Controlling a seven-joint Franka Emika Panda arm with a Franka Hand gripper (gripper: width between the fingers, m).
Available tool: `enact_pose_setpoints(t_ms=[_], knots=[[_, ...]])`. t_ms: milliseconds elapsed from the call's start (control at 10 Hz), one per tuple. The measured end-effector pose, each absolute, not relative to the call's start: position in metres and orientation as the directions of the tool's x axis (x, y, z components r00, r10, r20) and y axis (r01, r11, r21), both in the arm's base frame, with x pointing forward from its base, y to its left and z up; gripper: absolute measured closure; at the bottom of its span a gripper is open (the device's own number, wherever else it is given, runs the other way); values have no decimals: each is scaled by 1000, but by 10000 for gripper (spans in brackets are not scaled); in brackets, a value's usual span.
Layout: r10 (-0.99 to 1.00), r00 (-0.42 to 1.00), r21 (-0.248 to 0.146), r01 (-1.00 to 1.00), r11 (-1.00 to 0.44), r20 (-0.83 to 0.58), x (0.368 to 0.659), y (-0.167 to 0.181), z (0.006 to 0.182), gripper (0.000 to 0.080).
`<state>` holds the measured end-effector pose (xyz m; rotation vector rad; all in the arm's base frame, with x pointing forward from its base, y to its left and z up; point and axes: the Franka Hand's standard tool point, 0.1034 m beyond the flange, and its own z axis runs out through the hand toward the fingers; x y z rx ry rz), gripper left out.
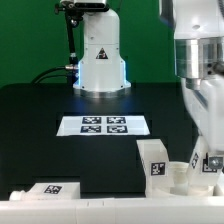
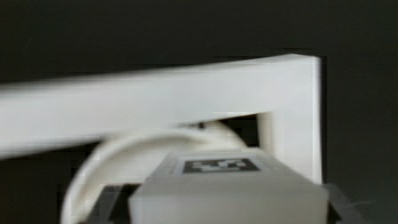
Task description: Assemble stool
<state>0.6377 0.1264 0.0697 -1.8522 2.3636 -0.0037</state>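
The hand (image 2: 221,205) is pinching a chunky white stool leg (image 2: 217,166), tagged face toward the wrist camera, right over the round seat (image 2: 128,165), probably screwing it into its hole. The seat sits tucked into the white corner fence (image 2: 294,90) on the desk (image 1: 40,110), likely so it can't slide. Another leg (image 1: 152,160) stands just beside it.

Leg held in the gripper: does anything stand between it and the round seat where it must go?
Nothing visible does. In the wrist view the leg sits in the gripper, right in front of the seat. The white corner wall lies beyond the seat, not between them.
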Motion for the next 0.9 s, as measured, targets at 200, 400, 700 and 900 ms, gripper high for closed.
enact_pose_setpoints(t_ms=[200, 400, 700, 900], knots=[[-938, -328, -77, -938, 338, -114, 638, 127, 70, 466], [-931, -348, -74, -931, 357, -115, 637, 127, 70, 466], [-995, 17, -91, -996, -8, -99, 636, 128, 85, 183], [-968, 241, -123, -965, -231, -76, 637, 127, 92, 157]])
